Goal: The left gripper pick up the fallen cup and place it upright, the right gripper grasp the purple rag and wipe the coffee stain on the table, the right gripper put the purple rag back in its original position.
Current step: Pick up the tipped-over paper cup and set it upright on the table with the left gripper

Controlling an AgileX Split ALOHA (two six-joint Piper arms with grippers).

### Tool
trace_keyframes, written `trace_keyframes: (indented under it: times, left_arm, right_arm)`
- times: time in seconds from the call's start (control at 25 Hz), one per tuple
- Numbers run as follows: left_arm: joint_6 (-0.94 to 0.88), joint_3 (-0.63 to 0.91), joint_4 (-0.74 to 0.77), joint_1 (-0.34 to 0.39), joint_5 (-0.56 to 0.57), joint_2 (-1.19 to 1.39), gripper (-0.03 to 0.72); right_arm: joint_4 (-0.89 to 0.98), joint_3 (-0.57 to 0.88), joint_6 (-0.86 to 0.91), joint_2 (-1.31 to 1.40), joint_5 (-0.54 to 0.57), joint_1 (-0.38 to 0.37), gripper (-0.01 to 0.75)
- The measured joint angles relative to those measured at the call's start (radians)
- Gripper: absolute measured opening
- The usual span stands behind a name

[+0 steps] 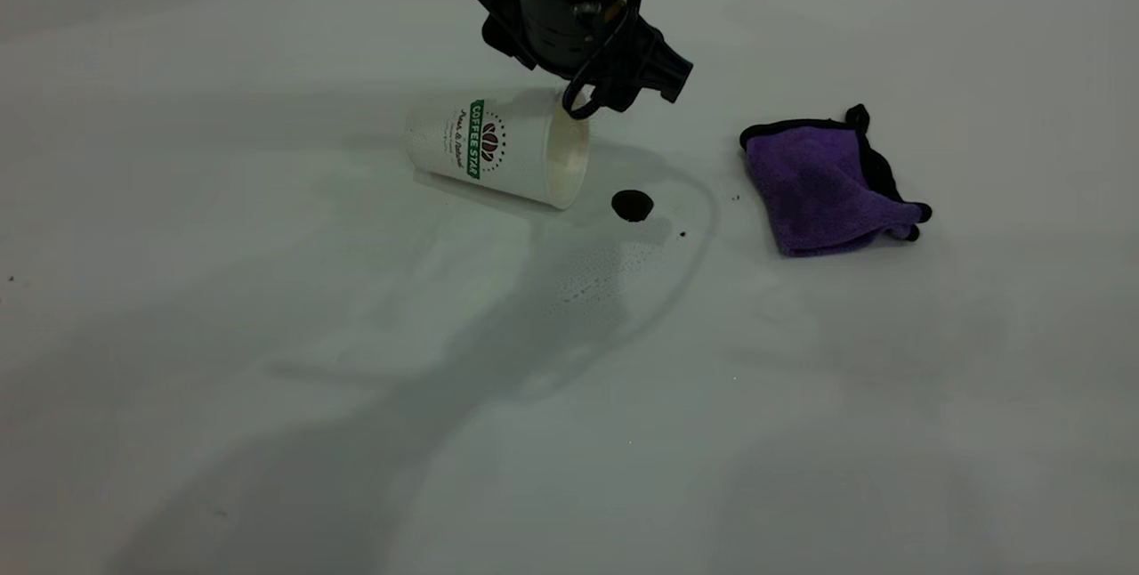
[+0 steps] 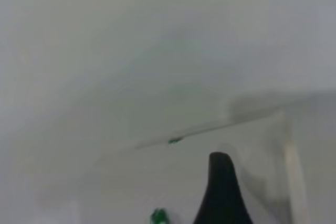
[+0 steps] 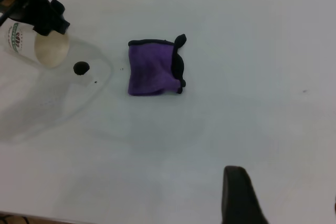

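I see my left pincer (image 1: 614, 81) hanging top centre, angled down over the fallen cup (image 1: 498, 150); it is almost fully open. Coffee stain (image 1: 633, 205) beside the rim, purple rag (image 1: 823, 186) right, on the counter (image 1: 267, 433).

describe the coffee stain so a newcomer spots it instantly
On the plain white table, find the white paper cup lying on its side under the black left hand. Just off its open cream mouth, toward the folded purple rag, sits a small round glossy black-brown spot. It is larger and rounder than the tiny dark specks nearby.
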Motion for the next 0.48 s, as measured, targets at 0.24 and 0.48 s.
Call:
trace_keyframes:
  times: [0.24,0.48]
  left_arm:
    - [-0.011,-0.001,0.015,0.0,0.053,0.0,0.59]
    - [-0.011,-0.001,0.015,-0.001,0.054,0.021,0.59]
  right_arm:
    - [0.0,0.0,0.0,0.0,0.0,0.0,0.47]
    - [0.0,0.0,0.0,0.0,0.0,0.0,0.47]
